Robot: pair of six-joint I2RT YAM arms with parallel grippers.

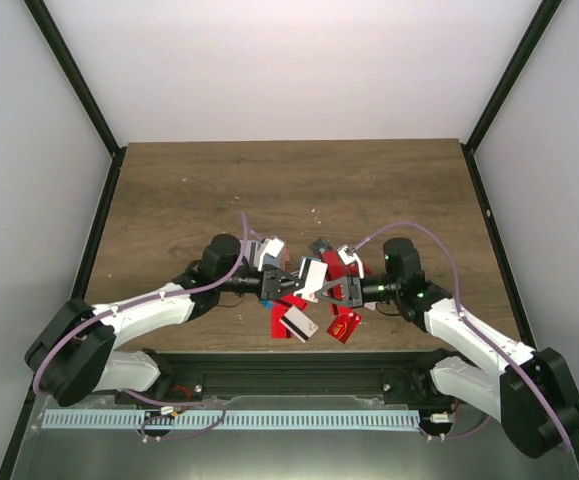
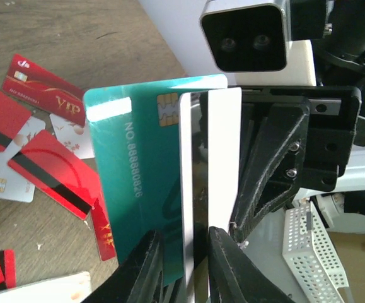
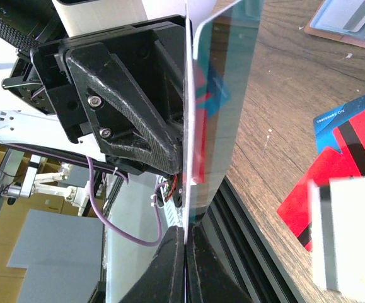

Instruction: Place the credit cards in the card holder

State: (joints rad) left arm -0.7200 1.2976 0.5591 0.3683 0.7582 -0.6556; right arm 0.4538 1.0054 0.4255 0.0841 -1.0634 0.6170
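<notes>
Edgewise at the centre of the left wrist view, teal and white credit cards [image 2: 138, 183] stand with their lower edge between the left gripper's still-open fingers. The right gripper [image 3: 185, 259], low in its own view, pinches the cards from the opposite end, and red cards [image 2: 50, 170] lie loose on the table [image 1: 269, 190]. Light, stiff and slick, the cards would likely fan or slip, so a firm pinch across the flat faces looks safest.

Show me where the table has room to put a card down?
The far half of the table is bare, up to the back wall. Crowded: the near middle, where the credit cards lie by the left gripper and right gripper.
</notes>
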